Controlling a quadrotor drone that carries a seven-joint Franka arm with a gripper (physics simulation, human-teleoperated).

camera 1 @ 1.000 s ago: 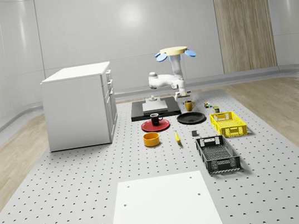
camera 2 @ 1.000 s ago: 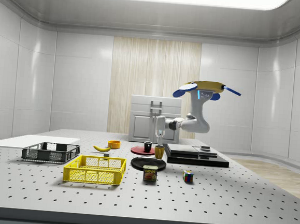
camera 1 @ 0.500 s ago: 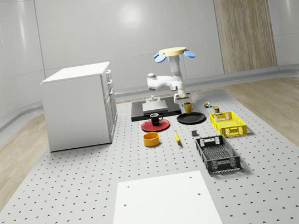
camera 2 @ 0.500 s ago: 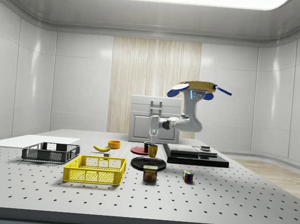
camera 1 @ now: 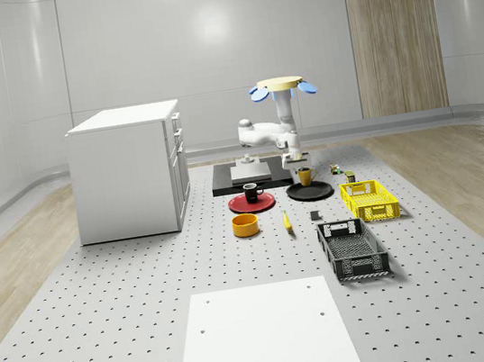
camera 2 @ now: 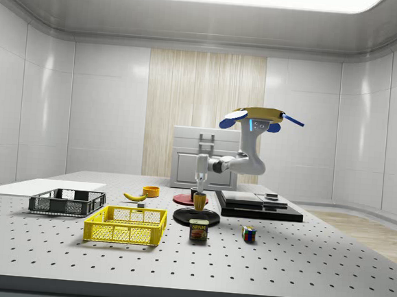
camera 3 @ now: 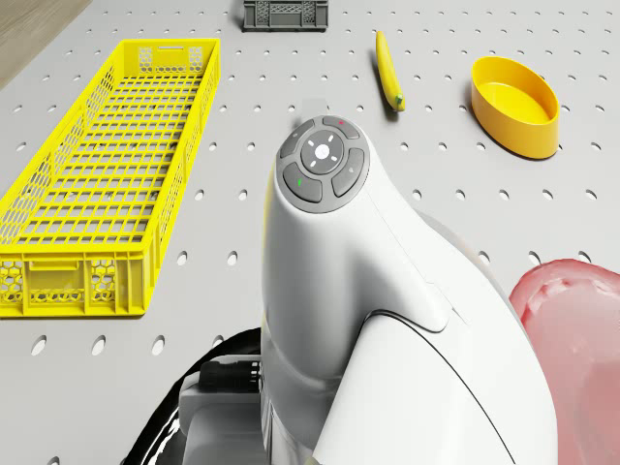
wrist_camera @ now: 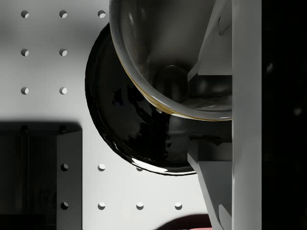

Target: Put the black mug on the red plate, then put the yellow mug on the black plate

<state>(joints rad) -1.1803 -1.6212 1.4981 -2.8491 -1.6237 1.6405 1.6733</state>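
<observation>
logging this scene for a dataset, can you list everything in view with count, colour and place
cabinet: 1, white, whole-scene view's left
platform: 1, black with a grey slab, behind the plates
red plate: 1, red, right of the cabinet
black mug: 1, black, on the red plate
black plate: 1, black, right of the red plate
yellow mug: 1, yellow, over the black plate
bowl: 1, yellow, in front of the red plate
banana: 1, yellow, right of the bowl
yellow crate: 1, yellow, right of the black plate
black crate: 1, black, nearest the camera
can: 1, near the yellow crate
cube: 1, multicoloured, beside the can
drone: 1, hovering behind the plates
claw: 1, open, fingers either side of the yellow mug's wall
</observation>
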